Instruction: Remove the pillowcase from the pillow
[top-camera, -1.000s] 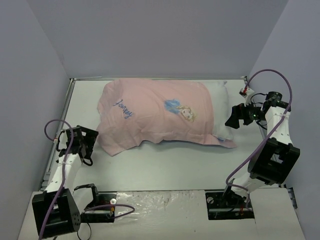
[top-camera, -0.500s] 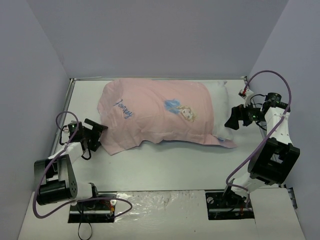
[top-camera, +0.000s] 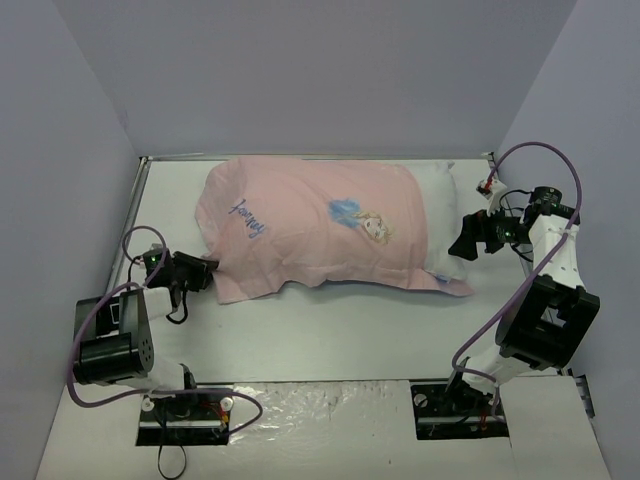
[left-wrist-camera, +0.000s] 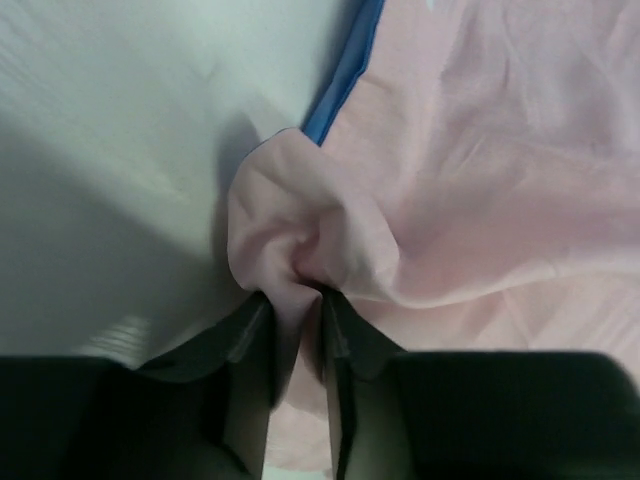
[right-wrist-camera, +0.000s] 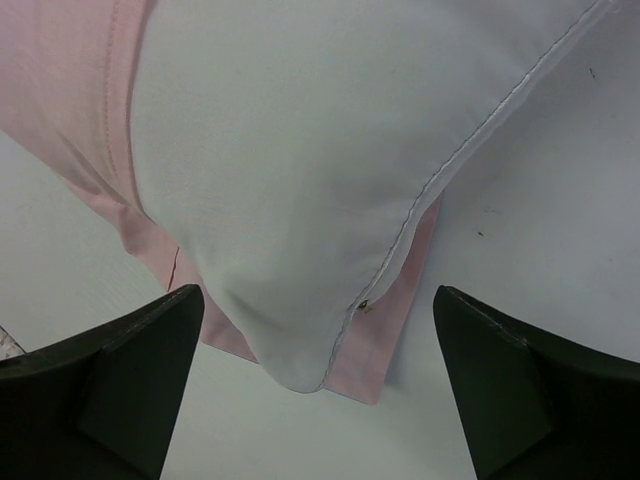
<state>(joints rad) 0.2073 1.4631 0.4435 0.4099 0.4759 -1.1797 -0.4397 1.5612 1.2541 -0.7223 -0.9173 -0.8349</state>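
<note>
A white counter (top-camera: 330, 330), walled in by plain grey-lilac panels, carried a thin pale pink fabric pillowcase (top-camera: 310, 230) printed with a blonde princess, lying across its far half. The long axis ran left to right, with the closed end at the left and the open mouth at the right, where one end of the plump white rectangular pillow (top-camera: 441, 200) poked out. The left pincer (left-wrist-camera: 297, 300) was clamped on a bunched near-left corner of the pillowcase. The right pincer (top-camera: 466, 240) stood spread wide just beside the bared pillow corner, gripping nothing. The job looked barely begun: nearly all the pillow sat inside, and the whole sliding-off remained.
</note>
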